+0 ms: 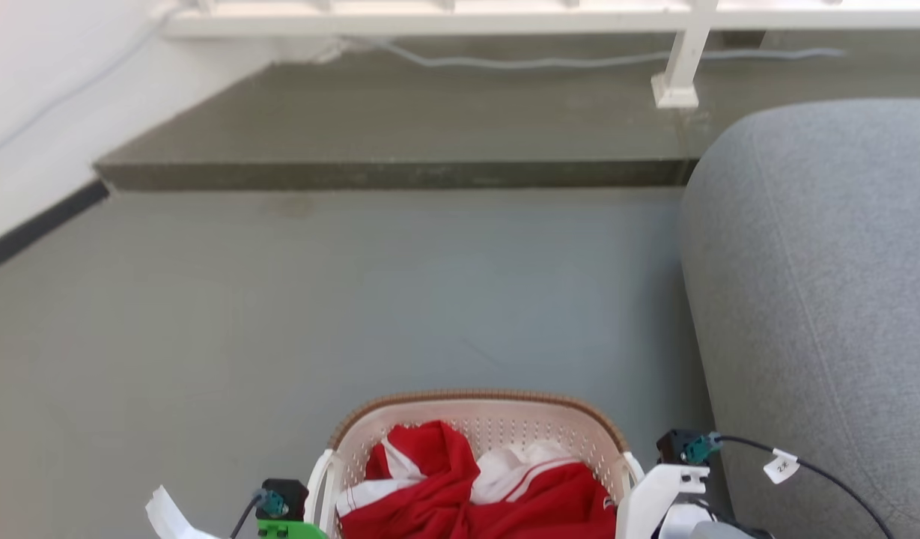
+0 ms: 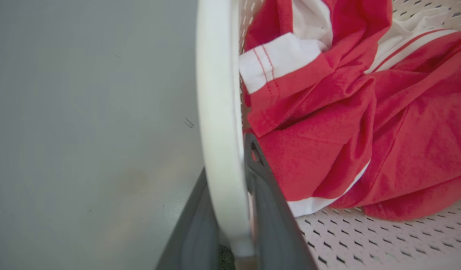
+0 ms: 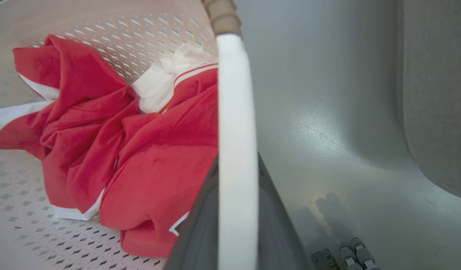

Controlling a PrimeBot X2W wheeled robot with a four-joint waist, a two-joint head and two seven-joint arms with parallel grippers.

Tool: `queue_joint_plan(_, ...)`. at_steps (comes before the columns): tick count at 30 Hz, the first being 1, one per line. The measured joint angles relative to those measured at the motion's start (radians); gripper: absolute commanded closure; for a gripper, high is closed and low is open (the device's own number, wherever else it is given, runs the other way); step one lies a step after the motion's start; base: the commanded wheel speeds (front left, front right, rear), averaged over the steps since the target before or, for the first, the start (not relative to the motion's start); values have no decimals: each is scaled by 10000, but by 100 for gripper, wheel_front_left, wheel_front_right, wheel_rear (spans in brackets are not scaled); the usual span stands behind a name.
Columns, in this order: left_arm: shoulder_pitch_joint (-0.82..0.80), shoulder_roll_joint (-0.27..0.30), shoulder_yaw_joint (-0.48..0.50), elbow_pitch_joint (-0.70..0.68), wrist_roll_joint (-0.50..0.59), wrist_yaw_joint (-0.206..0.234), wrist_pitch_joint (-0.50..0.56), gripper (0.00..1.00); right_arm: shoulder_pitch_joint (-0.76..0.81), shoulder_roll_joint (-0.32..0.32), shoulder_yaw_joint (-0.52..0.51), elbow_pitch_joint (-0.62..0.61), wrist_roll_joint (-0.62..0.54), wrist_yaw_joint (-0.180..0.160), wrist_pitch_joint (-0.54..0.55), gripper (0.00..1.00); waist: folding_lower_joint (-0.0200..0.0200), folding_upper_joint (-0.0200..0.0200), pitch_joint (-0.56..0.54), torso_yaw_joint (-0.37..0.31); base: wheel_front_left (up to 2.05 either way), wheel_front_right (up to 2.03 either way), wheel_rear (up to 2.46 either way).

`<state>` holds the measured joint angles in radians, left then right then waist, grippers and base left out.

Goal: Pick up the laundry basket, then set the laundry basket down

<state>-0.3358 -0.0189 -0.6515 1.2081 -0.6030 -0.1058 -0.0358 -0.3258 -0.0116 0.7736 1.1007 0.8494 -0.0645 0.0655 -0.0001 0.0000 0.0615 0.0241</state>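
The left gripper clamps a white handle of the cream perforated plastic laundry basket; the right gripper clamps the other, crumpled red-and-white cloth between them.

Cream-white laundry basket, walls patterned with rows of small dark perforations; rim brown, woven look; handle plain white. Inside basket, garment: red, white panels, thin red stripes on white. Around basket, floor dull grey-green. Beside basket, sofa heathered grey. On handle, left gripper fingers dark grey.
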Motion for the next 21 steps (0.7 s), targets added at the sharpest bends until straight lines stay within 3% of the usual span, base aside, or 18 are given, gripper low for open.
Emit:
queue_joint_plan(9,121,40,-102,-128,-79,19,88,100,124,-48,245,-192,201,-174,58,100,0,0,-733,-58,0,0,0)
queue_joint_plan(21,133,50,-297,-247,-146,171,176,100,123,-115,525,-288,489,-341,111,100,0,0,-775,-80,0,0,0)
